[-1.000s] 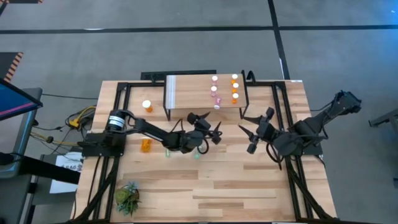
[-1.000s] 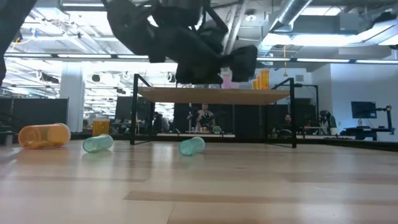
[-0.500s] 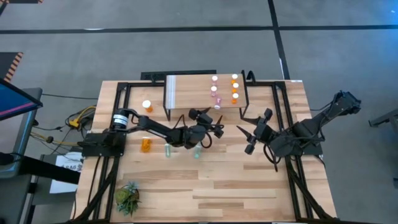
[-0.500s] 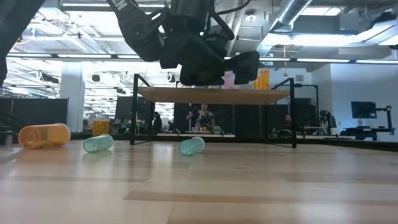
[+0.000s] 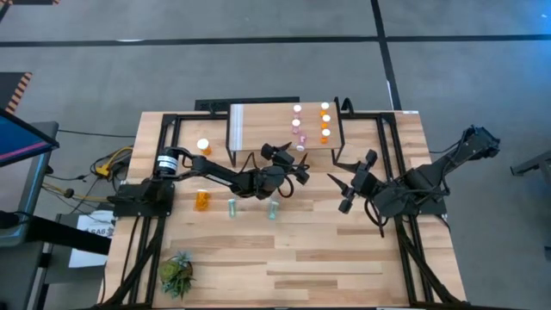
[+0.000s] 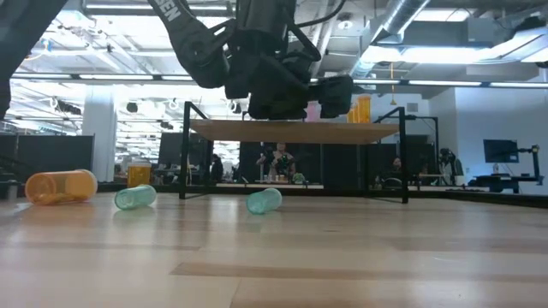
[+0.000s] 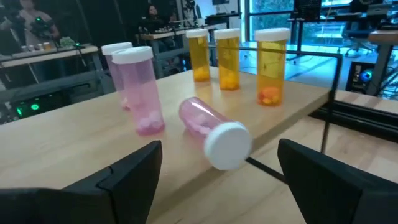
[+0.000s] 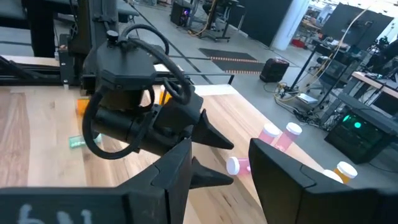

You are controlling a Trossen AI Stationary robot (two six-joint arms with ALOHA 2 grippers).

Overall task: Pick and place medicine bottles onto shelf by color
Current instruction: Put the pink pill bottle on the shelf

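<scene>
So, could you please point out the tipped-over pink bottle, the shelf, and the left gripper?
Tipped-over pink bottle (image 7: 200, 119): left wrist view, on its translucent side.
Shelf (image 7: 74, 140): left wrist view, on its bare wooden top.
Left gripper (image 5: 297, 176): high view, midway between its fingertips.

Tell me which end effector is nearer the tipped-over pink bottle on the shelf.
Left. The left end effector faces the tipped pink bottle at the shelf edge; the right end effector waits farther off.

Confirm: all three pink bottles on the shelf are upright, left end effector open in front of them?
Not quite. Two pink bottles stand upright on the shelf, but the third pink bottle lies on its side near the edge, as the left wrist view shows. The left end effector is open in front of them.
</scene>
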